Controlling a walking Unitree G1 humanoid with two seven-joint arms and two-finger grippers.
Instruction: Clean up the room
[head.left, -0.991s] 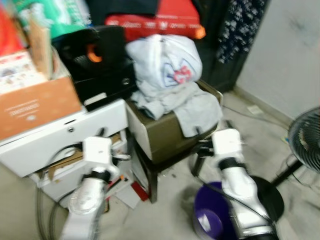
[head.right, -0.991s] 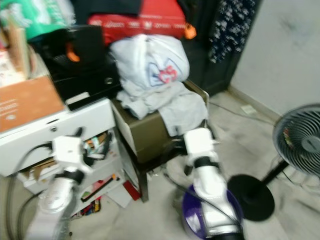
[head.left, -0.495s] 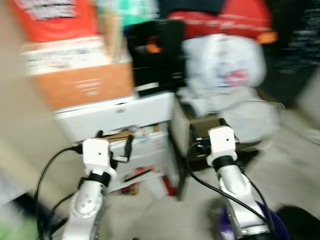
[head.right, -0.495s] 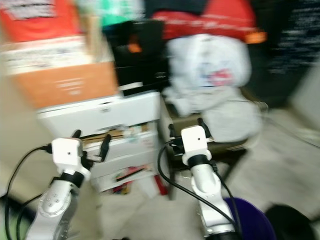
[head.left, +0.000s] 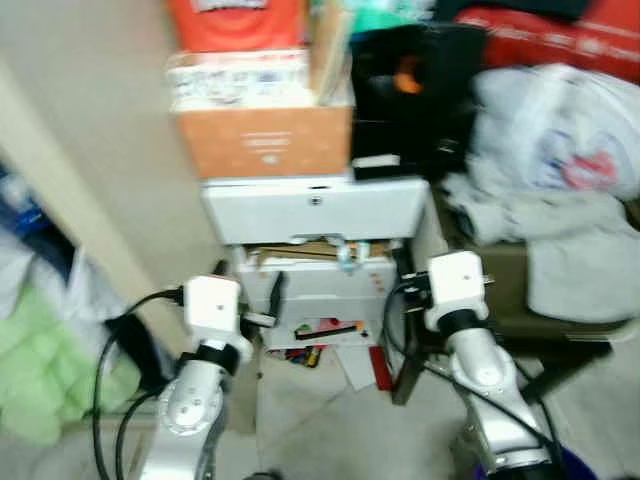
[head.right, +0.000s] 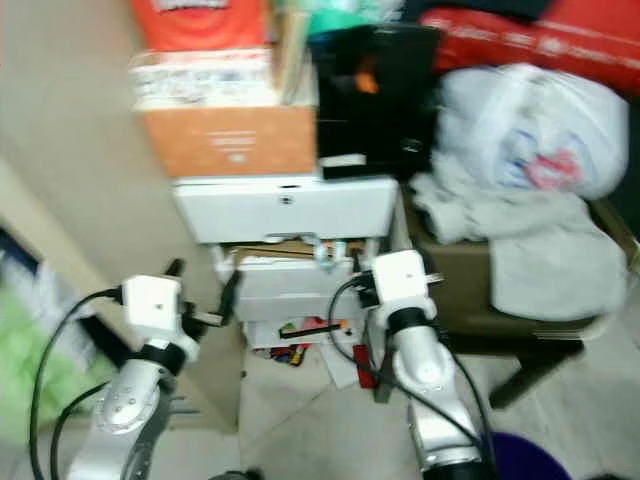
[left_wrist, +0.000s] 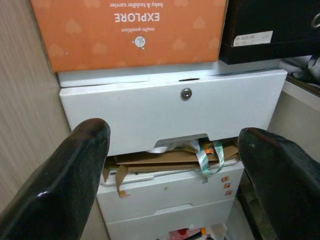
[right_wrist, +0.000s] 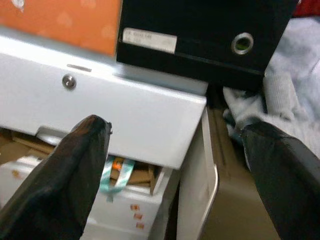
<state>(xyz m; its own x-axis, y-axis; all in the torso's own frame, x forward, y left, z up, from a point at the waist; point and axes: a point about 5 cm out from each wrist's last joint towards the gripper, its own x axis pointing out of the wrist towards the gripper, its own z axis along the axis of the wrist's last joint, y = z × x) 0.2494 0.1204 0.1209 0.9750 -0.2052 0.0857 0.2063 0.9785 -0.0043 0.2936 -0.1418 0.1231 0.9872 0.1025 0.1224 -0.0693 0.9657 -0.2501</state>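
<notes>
Standing before a white drawer unit (head.left: 315, 215), the robot holds both arms up in front of it, the left gripper (left_wrist: 170, 170) spread wide and holding nothing, aimed at the top drawer with its small round lock (left_wrist: 186, 93). An orange box (head.left: 265, 140) sits on top of the unit beside a black case (head.left: 405, 90), and cardboard and ribbon (left_wrist: 207, 155) stick out under the top drawer. Further right, the right gripper (right_wrist: 175, 165) is also wide and empty, near the unit's corner, with pale clothes (head.left: 555, 170) heaped on a dark stool (head.left: 530, 320) beyond.

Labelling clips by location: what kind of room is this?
Probably a cluttered storage corner of a home: a white drawer unit stuffed with cardboard, boxes stacked on top, and a pile of clothes beside it.
</notes>
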